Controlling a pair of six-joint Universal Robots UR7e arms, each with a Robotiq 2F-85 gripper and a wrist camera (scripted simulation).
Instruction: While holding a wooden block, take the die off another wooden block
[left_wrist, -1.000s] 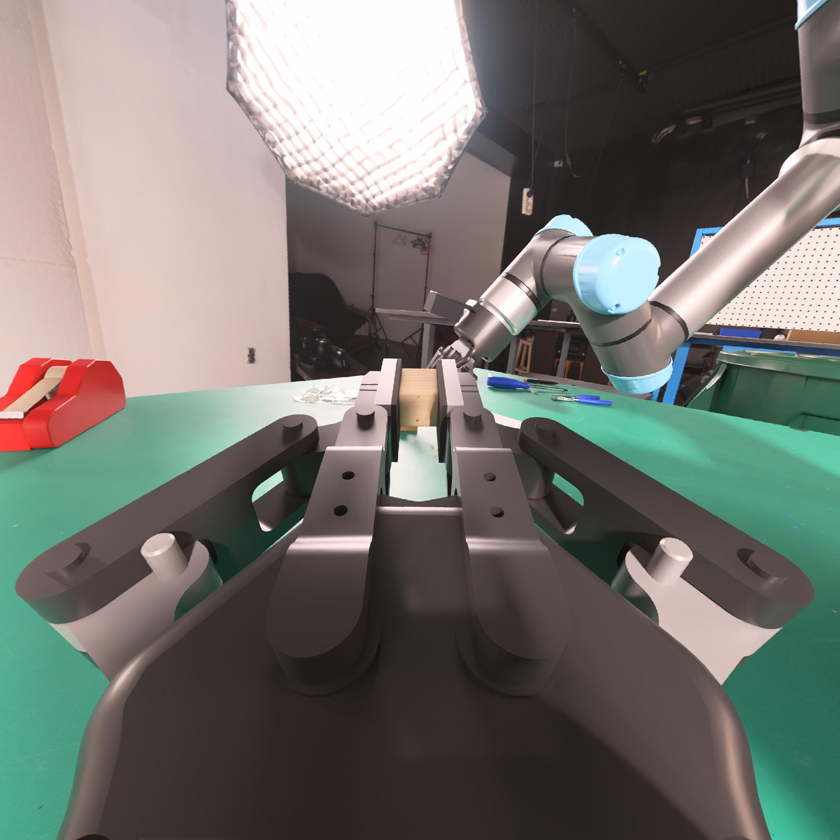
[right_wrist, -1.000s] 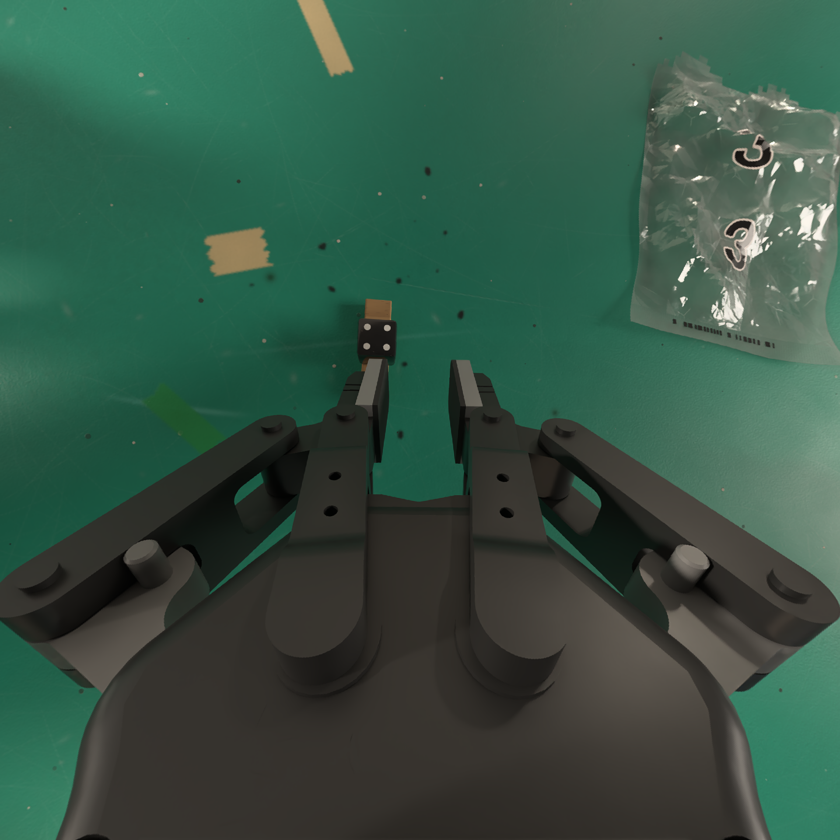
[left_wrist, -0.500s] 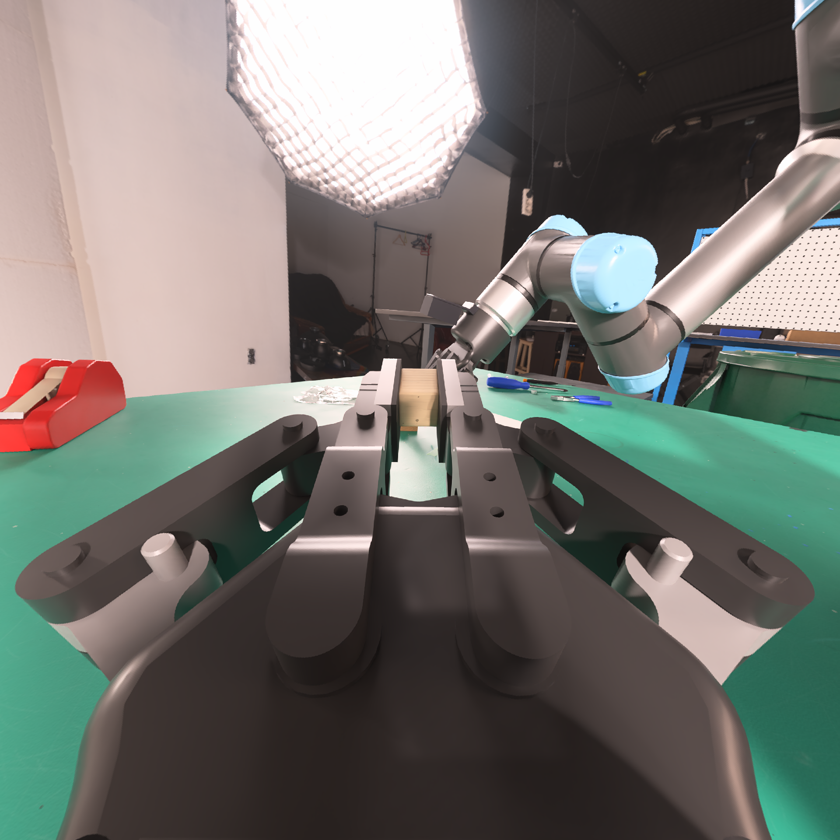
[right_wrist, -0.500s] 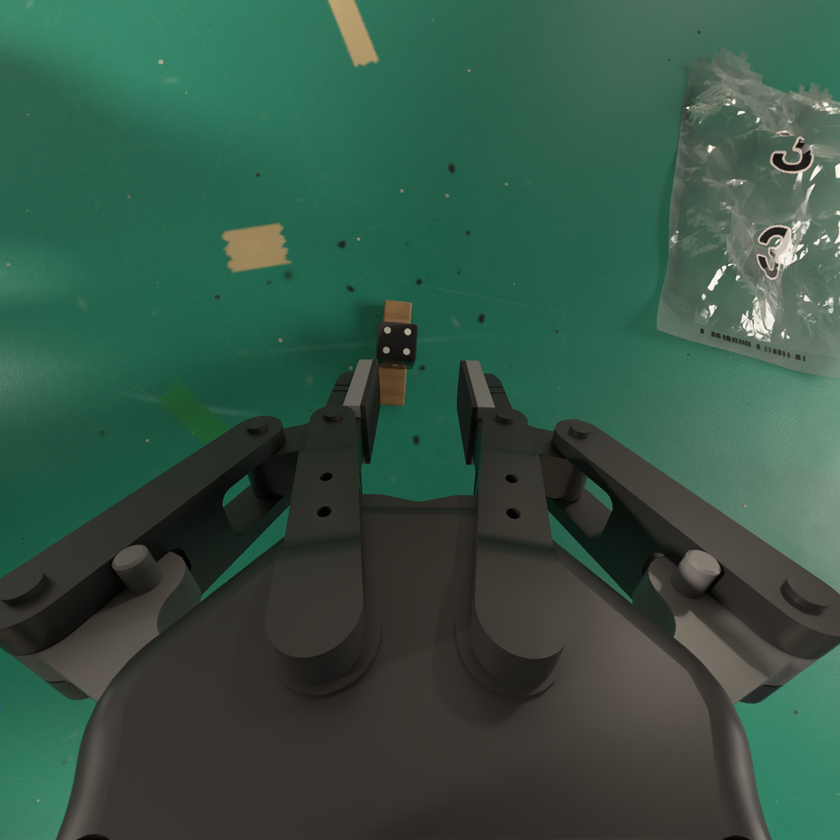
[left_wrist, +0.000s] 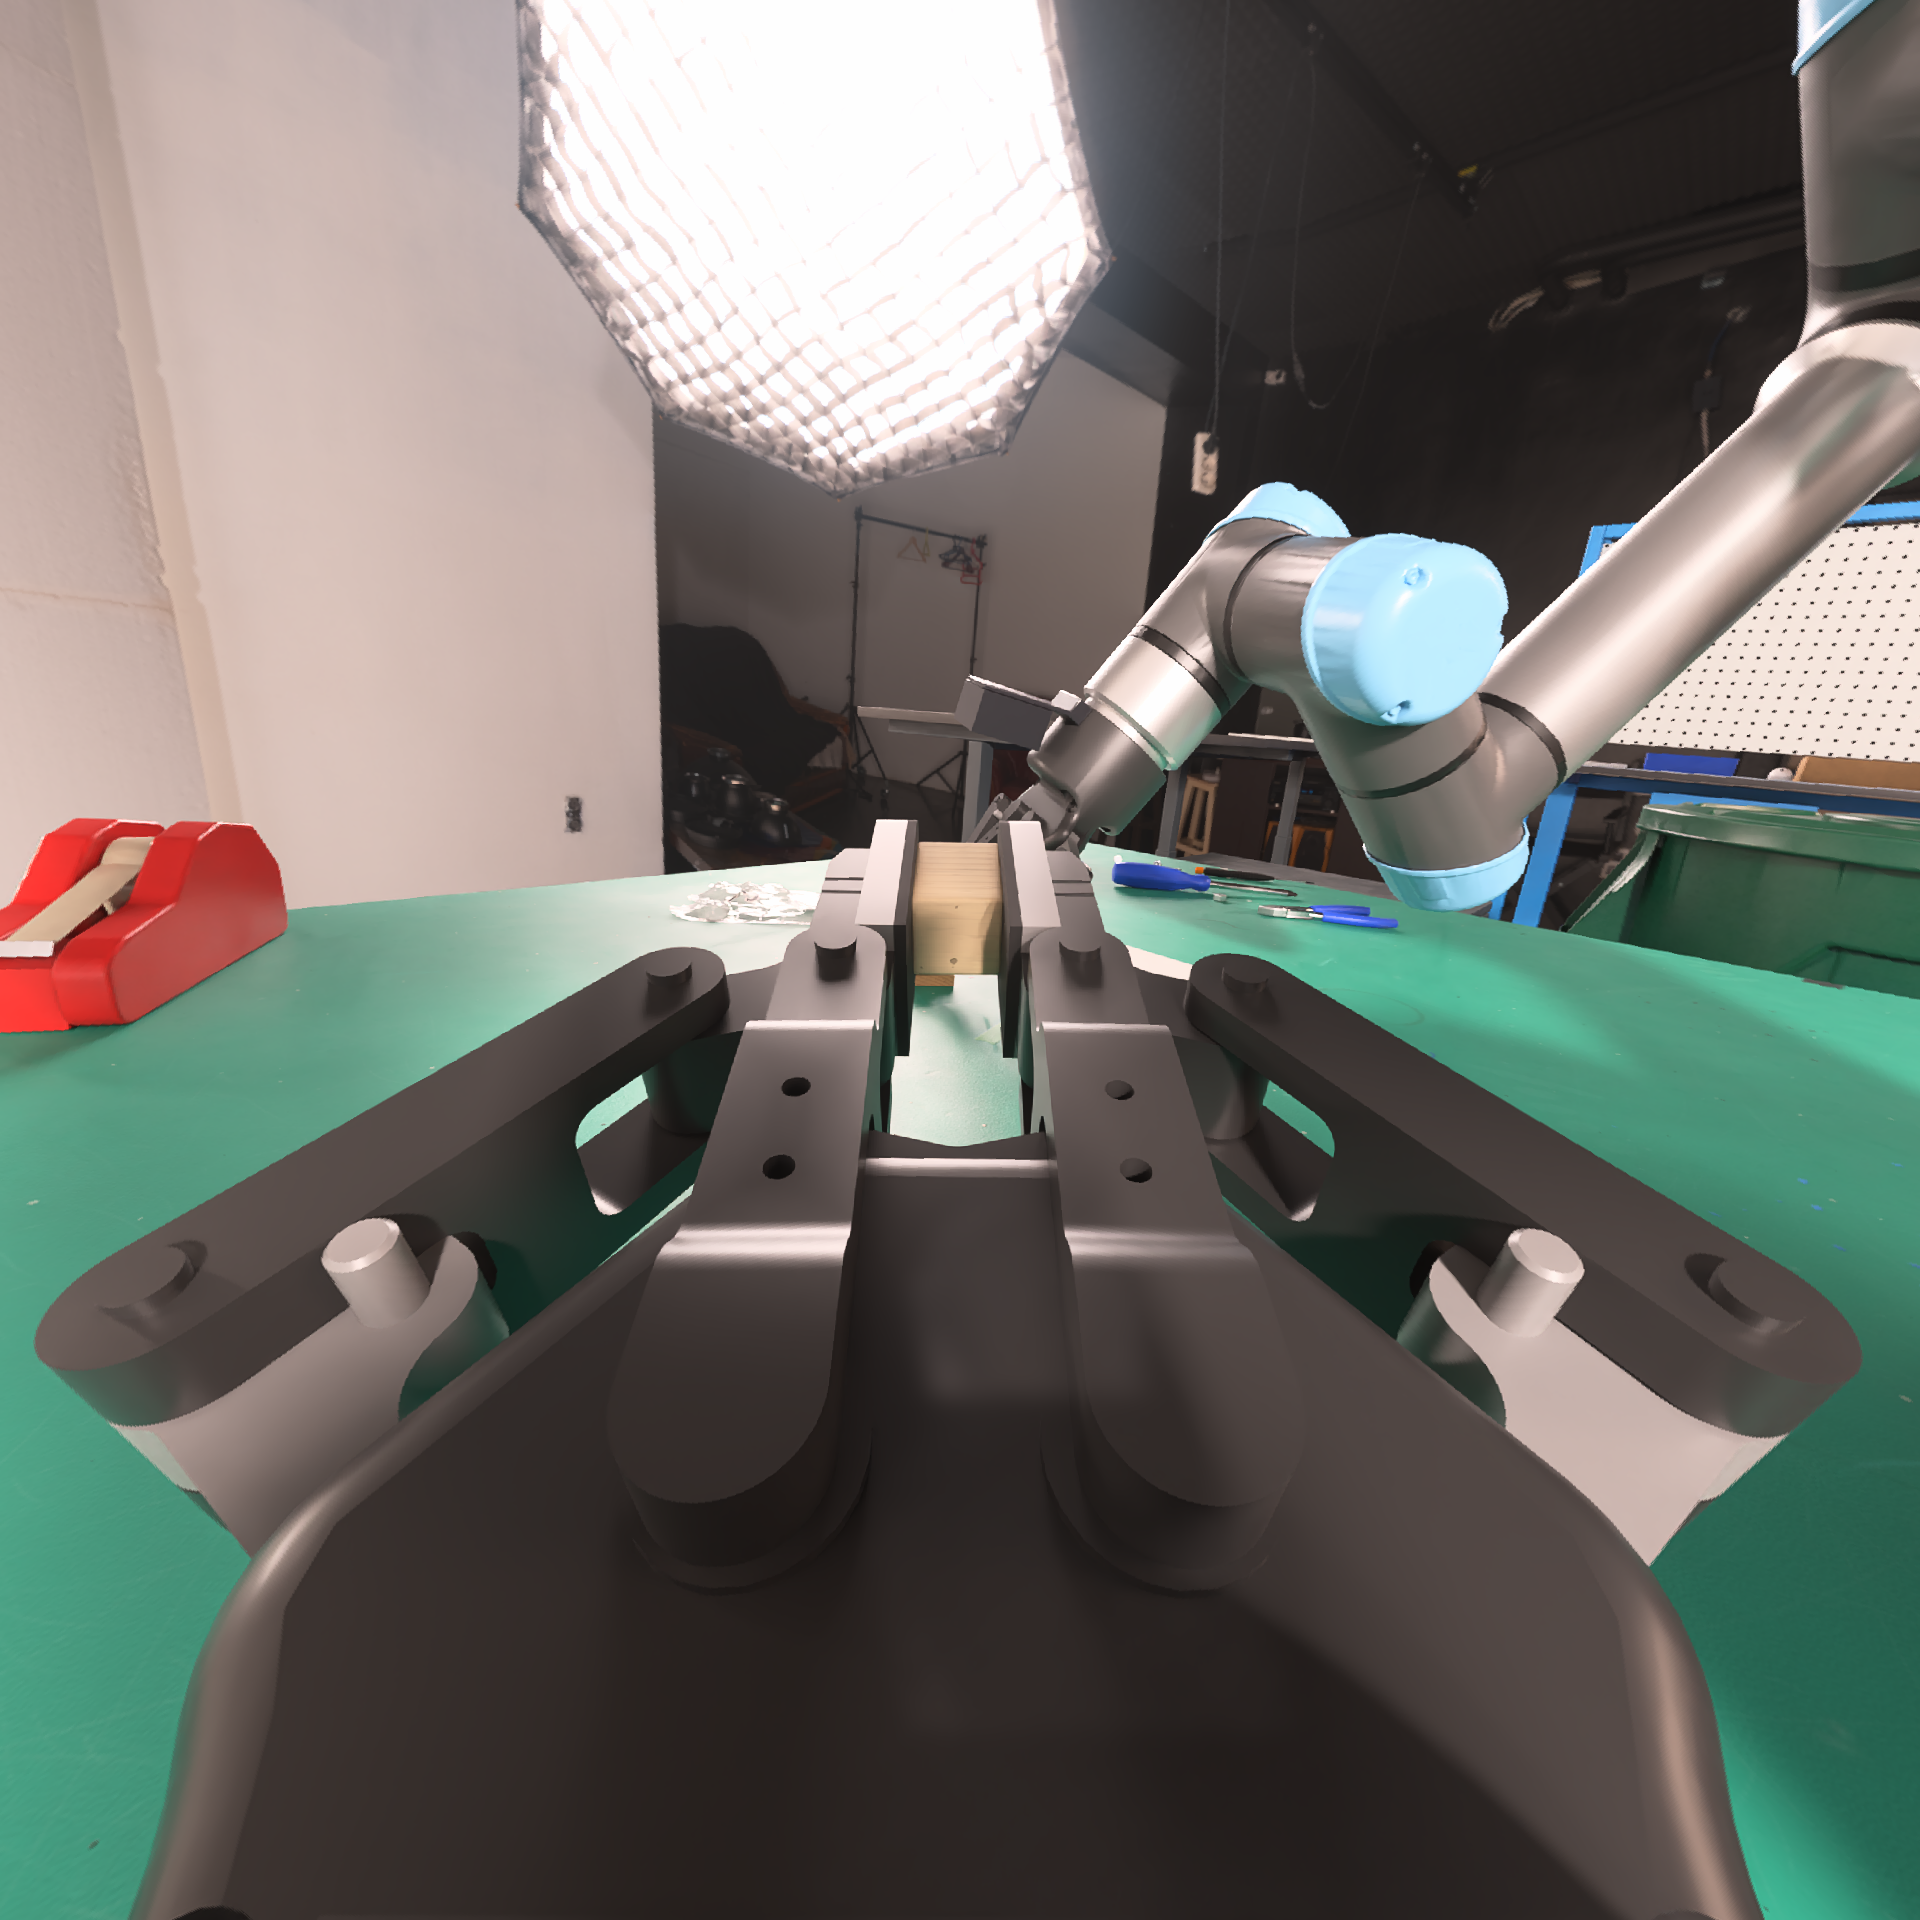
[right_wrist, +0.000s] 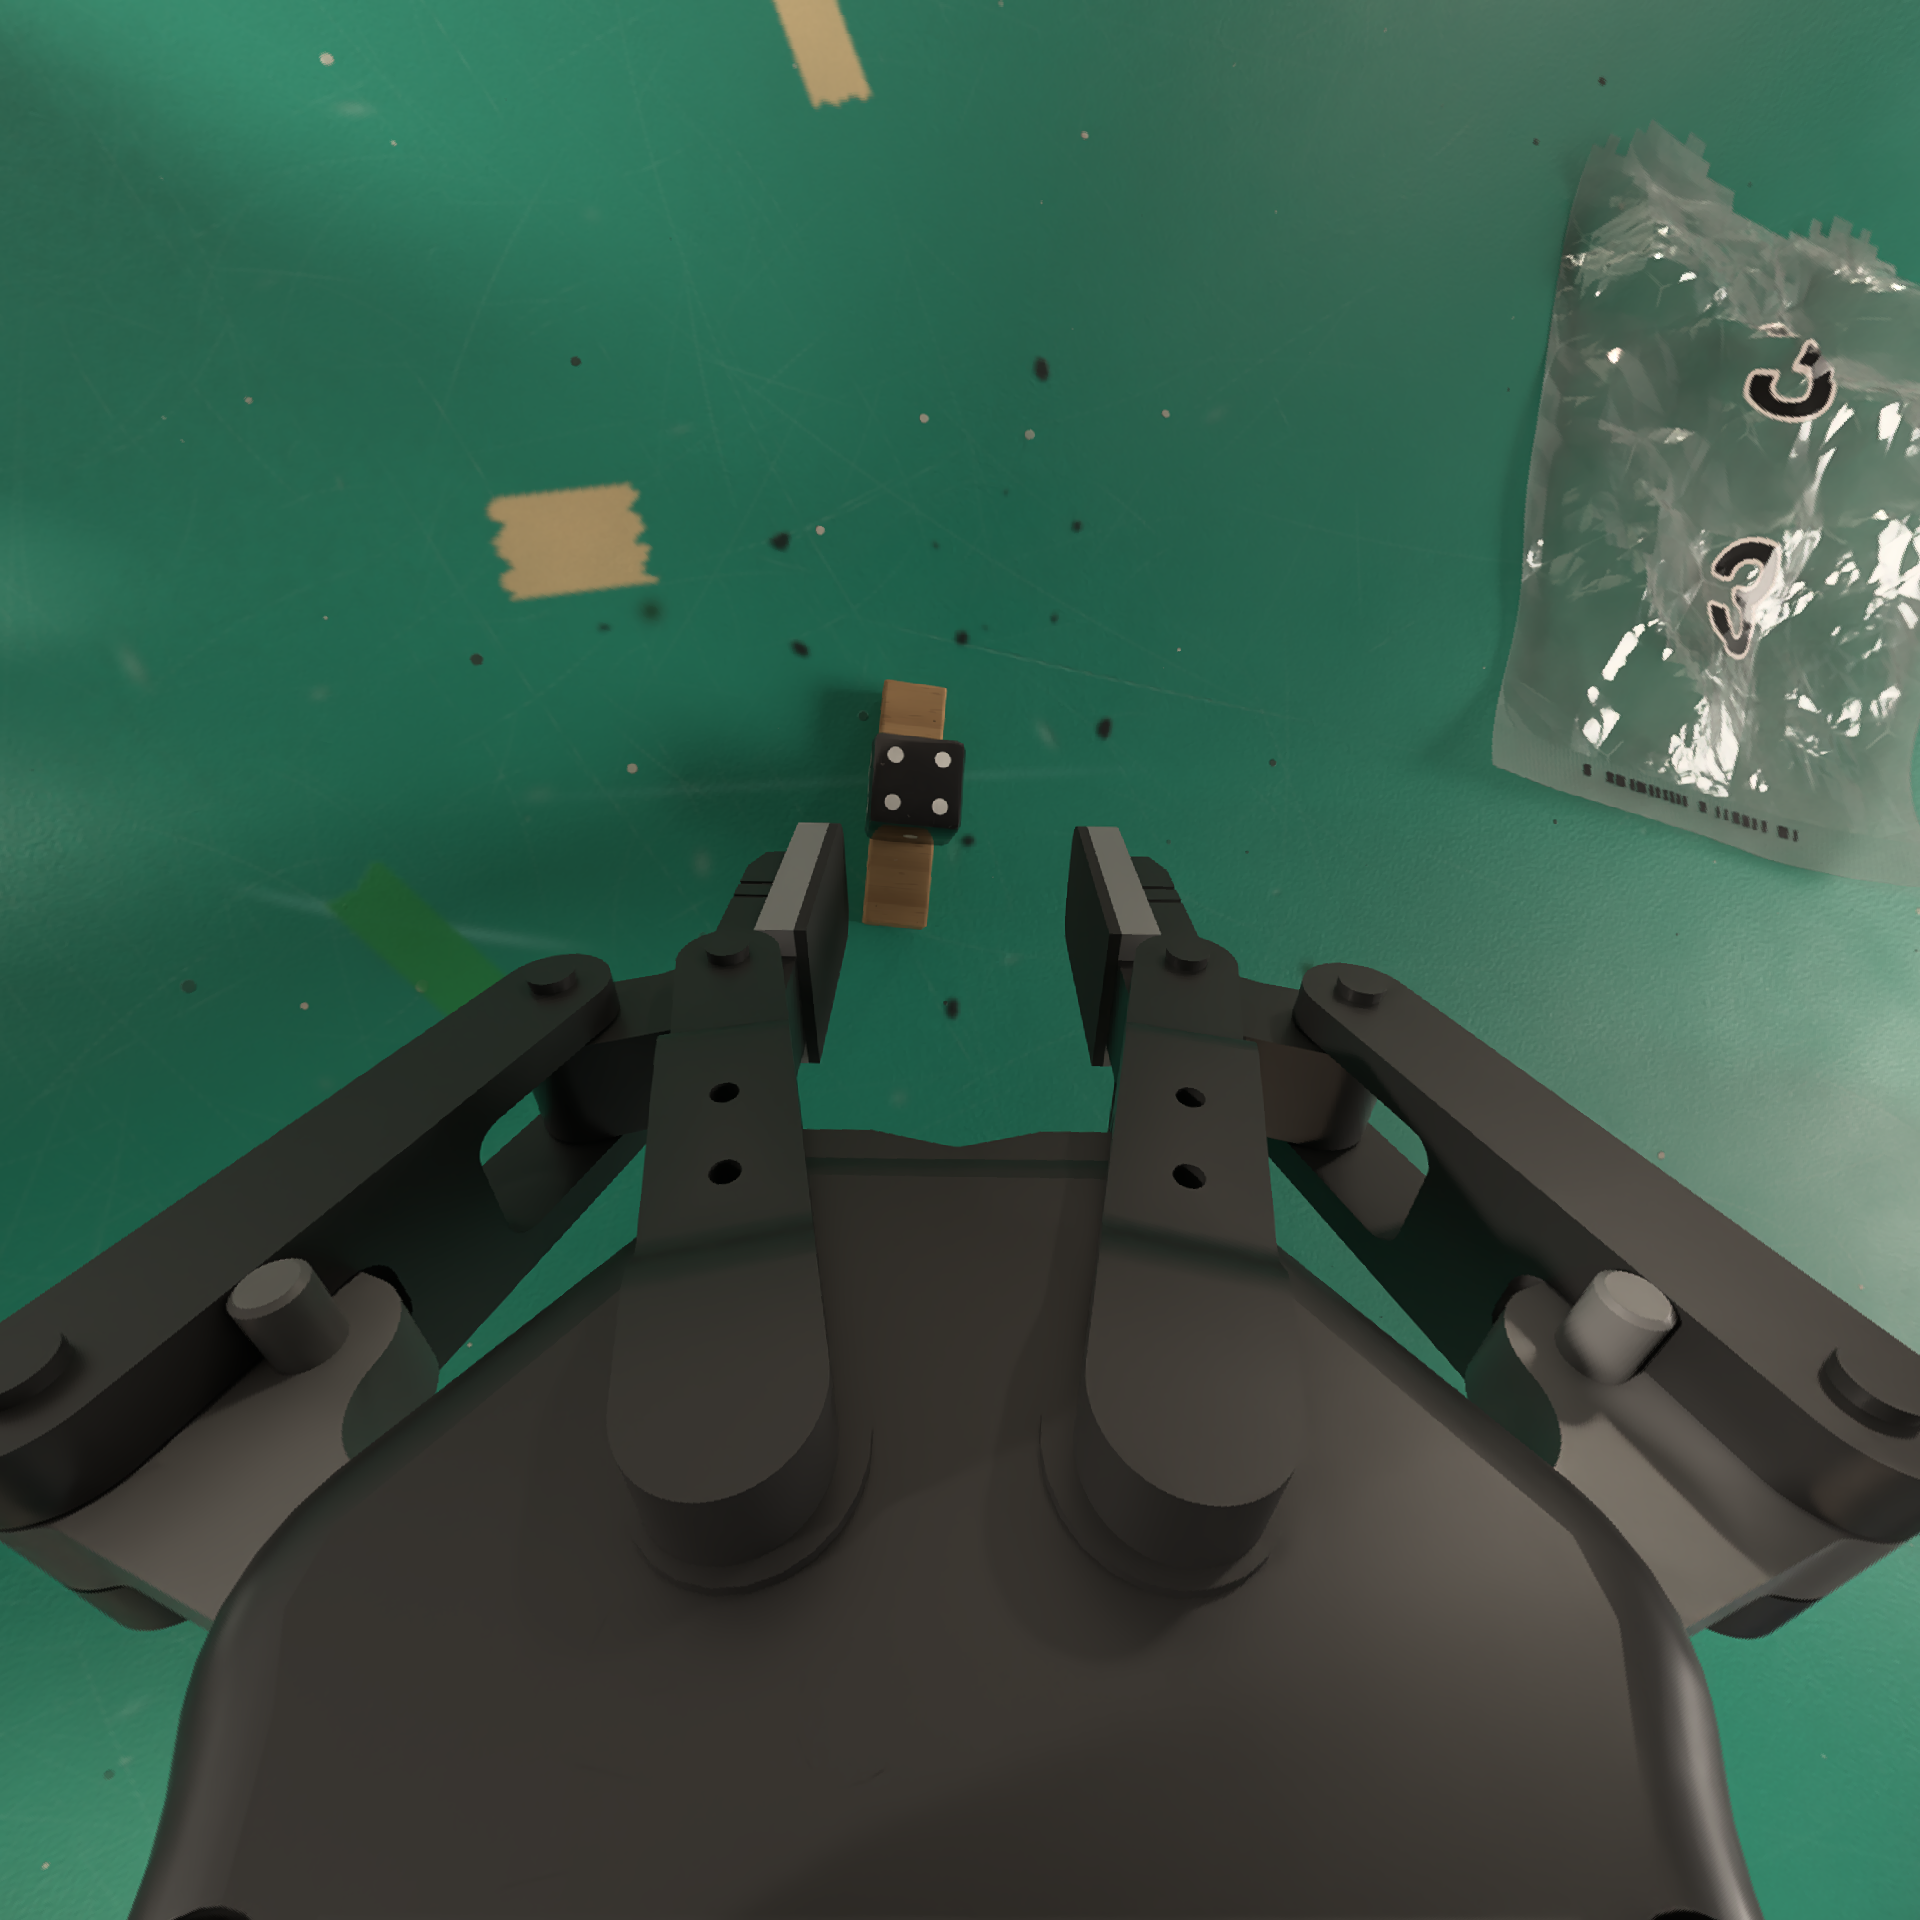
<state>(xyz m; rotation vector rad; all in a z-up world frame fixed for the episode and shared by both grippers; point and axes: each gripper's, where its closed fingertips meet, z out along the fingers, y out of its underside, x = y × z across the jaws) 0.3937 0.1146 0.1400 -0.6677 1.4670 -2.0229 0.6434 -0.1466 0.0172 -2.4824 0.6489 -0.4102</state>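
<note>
My left gripper (left_wrist: 956, 904) is shut on a pale wooden block (left_wrist: 956, 920) and holds it just above the green table. In the right wrist view a black die (right_wrist: 915, 784) with white pips sits on top of a narrow brown wooden block (right_wrist: 900, 883) lying on the table. My right gripper (right_wrist: 951, 894) is open above them, looking down; the die lies just beyond the fingertips, nearer the left finger (right_wrist: 805, 904). The right arm (left_wrist: 1351, 675) shows beyond the held block in the left wrist view.
A clear plastic bag (right_wrist: 1725, 530) lies to the right of the die. Tan tape pieces (right_wrist: 571, 540) and a green tape strip (right_wrist: 410, 925) are stuck on the table. A red tape dispenser (left_wrist: 135, 920) stands at left; blue-handled tools (left_wrist: 1247, 894) and a green bin (left_wrist: 1787, 873) are at right.
My right gripper has opened wider and shifted left, so the die and its block now show between the fingertips instead of behind the left finger. The left gripper has not moved.
</note>
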